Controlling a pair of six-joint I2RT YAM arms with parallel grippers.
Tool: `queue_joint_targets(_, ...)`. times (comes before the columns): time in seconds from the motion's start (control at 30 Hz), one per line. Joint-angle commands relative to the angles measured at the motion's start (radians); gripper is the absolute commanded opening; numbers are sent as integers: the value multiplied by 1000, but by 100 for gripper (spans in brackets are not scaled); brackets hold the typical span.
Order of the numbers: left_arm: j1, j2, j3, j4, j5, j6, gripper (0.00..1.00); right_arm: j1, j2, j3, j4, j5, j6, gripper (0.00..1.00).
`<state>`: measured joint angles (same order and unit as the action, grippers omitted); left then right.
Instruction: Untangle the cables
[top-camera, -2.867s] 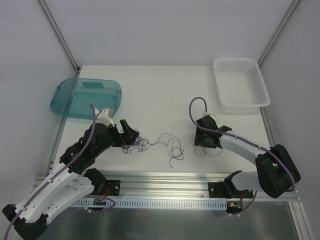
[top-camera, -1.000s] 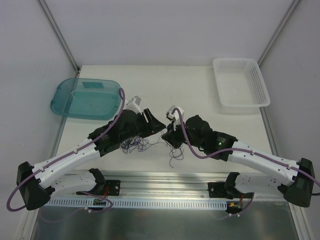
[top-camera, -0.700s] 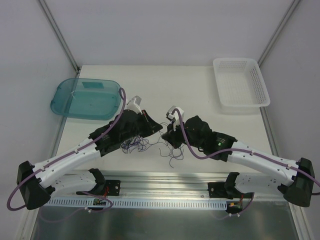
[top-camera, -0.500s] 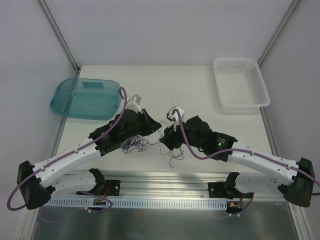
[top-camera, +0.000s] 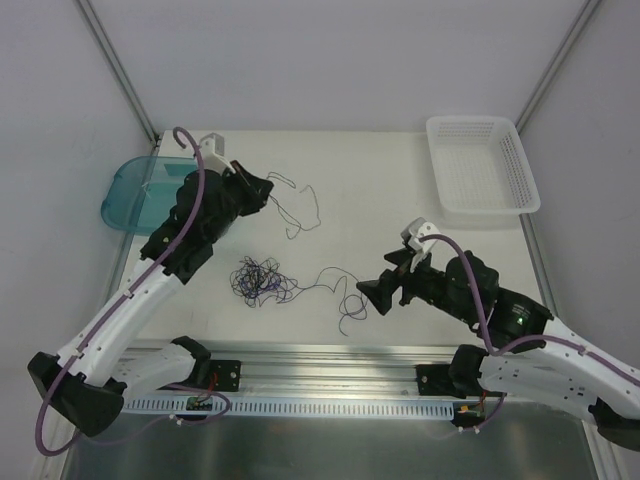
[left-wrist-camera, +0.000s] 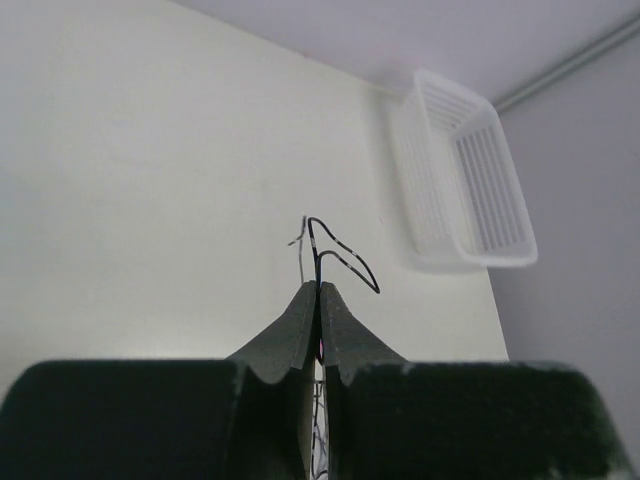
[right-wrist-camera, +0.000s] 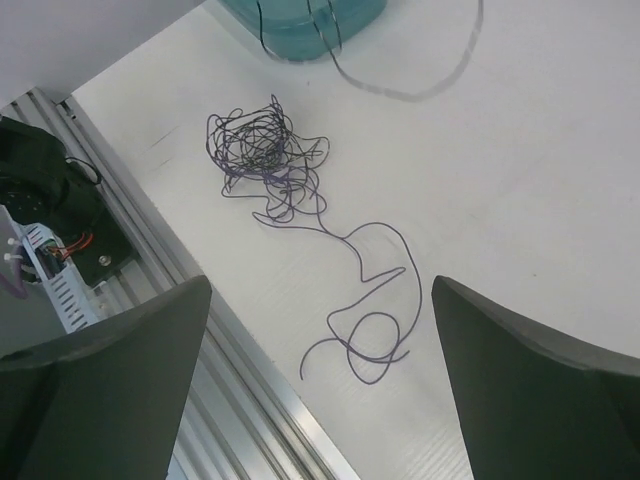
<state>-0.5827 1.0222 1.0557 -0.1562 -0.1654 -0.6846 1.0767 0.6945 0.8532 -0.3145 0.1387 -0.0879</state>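
Note:
The cables lie as a dark tangle (top-camera: 256, 280) (right-wrist-camera: 258, 140) on the white table, with one loose looping strand (top-camera: 345, 298) (right-wrist-camera: 372, 322) trailing to its right. My left gripper (top-camera: 263, 190) (left-wrist-camera: 319, 292) is shut on a single thin cable (top-camera: 317, 208) (left-wrist-camera: 336, 256), lifted near the teal tray (top-camera: 128, 198); the cable's end pokes out past the fingertips and the rest dangles down. My right gripper (top-camera: 372, 293) (right-wrist-camera: 320, 295) is open and empty, hovering above and to the right of the loose strand.
A white mesh basket (top-camera: 481, 166) (left-wrist-camera: 465, 190) stands at the back right corner. An aluminium rail (top-camera: 330, 357) (right-wrist-camera: 230, 360) runs along the table's near edge. Grey walls enclose the table on three sides.
My left gripper shut on one cable and lifted it back and left, away from the tangle. My right gripper opened, let go, and drew back to the right.

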Motion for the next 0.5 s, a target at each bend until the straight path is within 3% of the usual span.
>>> queue_joint_targets(0.0,125,-2,85,-8,10,123,0,3,-58,-57,-95,88,19,97)
queue_joint_targets(0.23,452,35,162,-17,3,220,0,3,-131,-115,-130,76,85,97)
queue_joint_targets(0.47,668,174,198,4,-34,227,0,3,-159,-167,-98,50,80,97)
